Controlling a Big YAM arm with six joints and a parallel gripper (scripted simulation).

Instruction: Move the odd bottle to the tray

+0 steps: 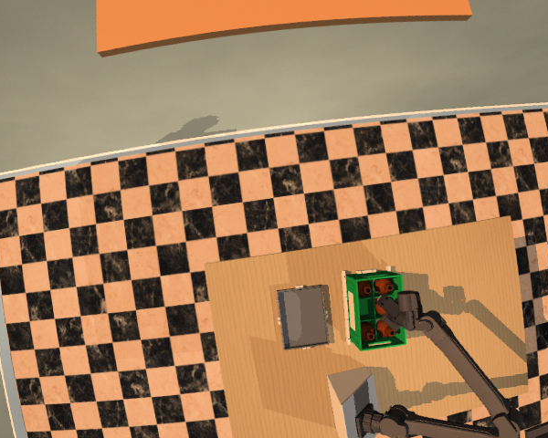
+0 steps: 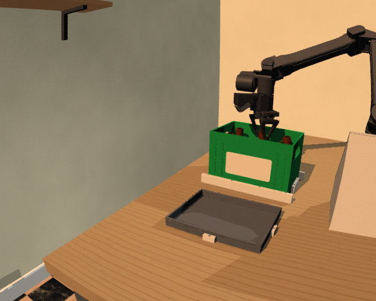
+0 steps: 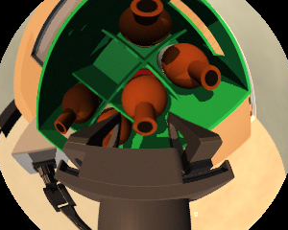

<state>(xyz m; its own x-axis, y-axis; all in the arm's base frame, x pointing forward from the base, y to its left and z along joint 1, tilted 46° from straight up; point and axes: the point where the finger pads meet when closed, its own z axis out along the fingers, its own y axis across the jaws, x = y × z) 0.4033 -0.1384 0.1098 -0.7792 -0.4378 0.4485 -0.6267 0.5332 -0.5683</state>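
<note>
A green crate [image 1: 352,308] [image 2: 218,155] [image 3: 58,57] stands on the wooden table and holds several brown bottles, all upright. My gripper [image 1: 382,308] [image 2: 262,132] [image 3: 144,116] is open. It reaches down into the crate from above, with its fingers on either side of the neck of the middle bottle [image 1: 379,306] [image 2: 261,136] [image 3: 144,99], apart from it. Other bottles [image 1: 384,285] [image 2: 239,130] [image 3: 143,21] stand in the cells around it. The dark grey tray [image 1: 302,318] [image 2: 224,217] lies empty on the table beside the crate.
A pale rail [image 2: 246,188] lies along the crate's side that faces the tray. A tall beige wedge block [image 1: 352,391] [image 2: 360,187] stands near the arm's base. The table's front edge [image 2: 116,278] is in front of the tray.
</note>
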